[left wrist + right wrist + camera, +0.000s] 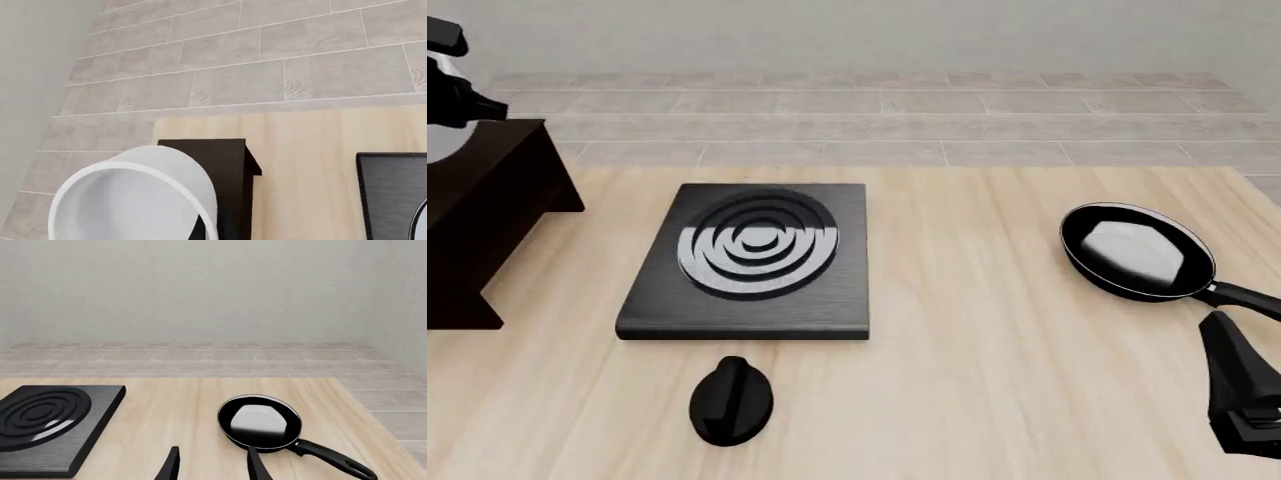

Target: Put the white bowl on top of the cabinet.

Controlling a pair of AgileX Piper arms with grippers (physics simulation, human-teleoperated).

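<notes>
White bowl (133, 200) up at the cabinet (223, 170), at the far left edge of the front frame.

In my left wrist picture the bowl filled the lower left, tilted with its open mouth toward the camera, its rim overlapping the cabinet's dark flat top; I could not tell whether it touched the wood. My left gripper (451, 80) sat at the upper left corner of the front picture, above the cabinet, and I cannot tell how its jaws stood. My right gripper (212, 465) hung at the lower right, jaws apart and holding nothing, near the frying pan (1134, 250). The stove plate (754, 262) lay centre-left on the table (988, 380), with a black knob (731, 400) just below it.
</notes>
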